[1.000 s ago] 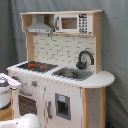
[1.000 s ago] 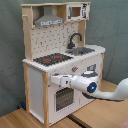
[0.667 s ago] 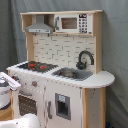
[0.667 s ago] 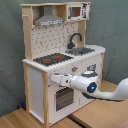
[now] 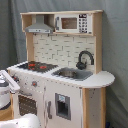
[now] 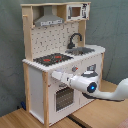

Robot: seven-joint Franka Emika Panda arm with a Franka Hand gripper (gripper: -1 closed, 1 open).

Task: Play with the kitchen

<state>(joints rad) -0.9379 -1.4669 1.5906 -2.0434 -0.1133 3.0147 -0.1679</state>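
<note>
While we are scanning the second exterior view from the left, the toy kitchen [image 6: 50, 95] is standing on a wooden tabletop [image 6: 22, 120], its flat white panels framed by pale wood posts. A grey wedge-shaped hood [image 6: 49, 20] is sitting above the tile-patterned back; below it the black stovetop [image 6: 54, 59] is showing red rings. A curved black faucet [image 6: 75, 39] is arching over the sink [image 6: 81, 50]. Our smooth white gripper [image 6: 54, 75] is reaching against the front beside the knobs [image 6: 75, 69], above the windowed oven door [image 6: 63, 97]; we cannot tell how its jaws are standing. In the first exterior view, the boxy microwave [image 5: 74, 23] is sitting upper right.
</note>
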